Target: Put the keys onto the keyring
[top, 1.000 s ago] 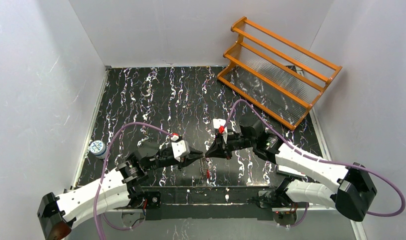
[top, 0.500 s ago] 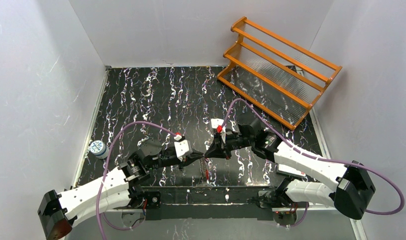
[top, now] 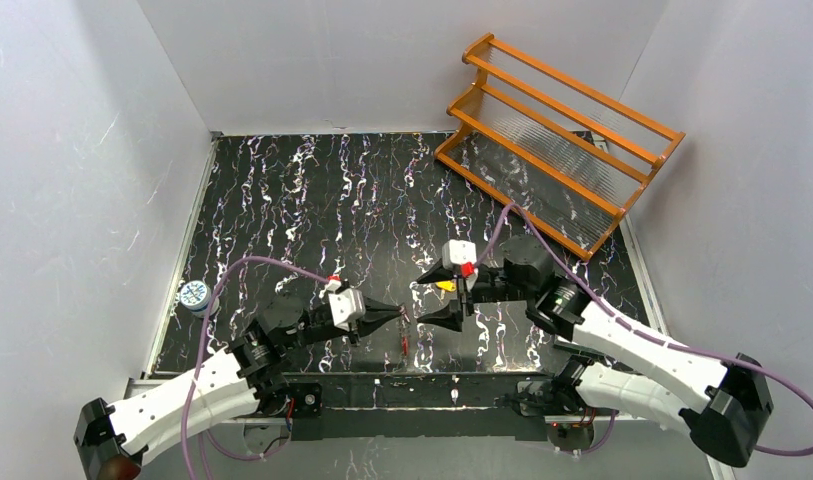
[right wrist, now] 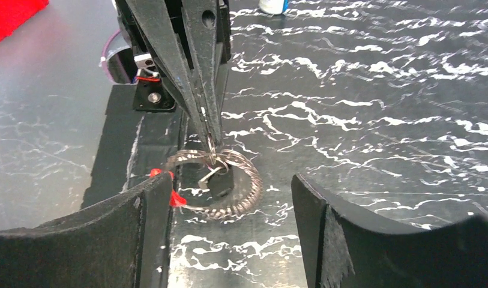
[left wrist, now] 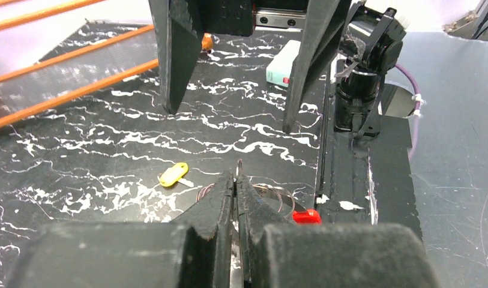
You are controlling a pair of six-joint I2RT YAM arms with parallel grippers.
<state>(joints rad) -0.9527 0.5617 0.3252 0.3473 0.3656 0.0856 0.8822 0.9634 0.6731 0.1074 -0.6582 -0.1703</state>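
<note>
black marbled table (top: 312, 200); orange rack (top: 557, 140) at its far right corner. right gripper (top: 437, 298) high over the near middle, fingers wide apart, gripping nothing. left gripper (top: 394, 314) faces it, tips pressed together, pinching the top of the keyring (right wrist: 229, 211). the loop hangs below by the table's near edge, red section (right wrist: 174, 197) to one side. gold-coloured key (left wrist: 173, 174) lies loose on the table under the right gripper. silvery key (right wrist: 211, 174) sits inside the loop.
</note>
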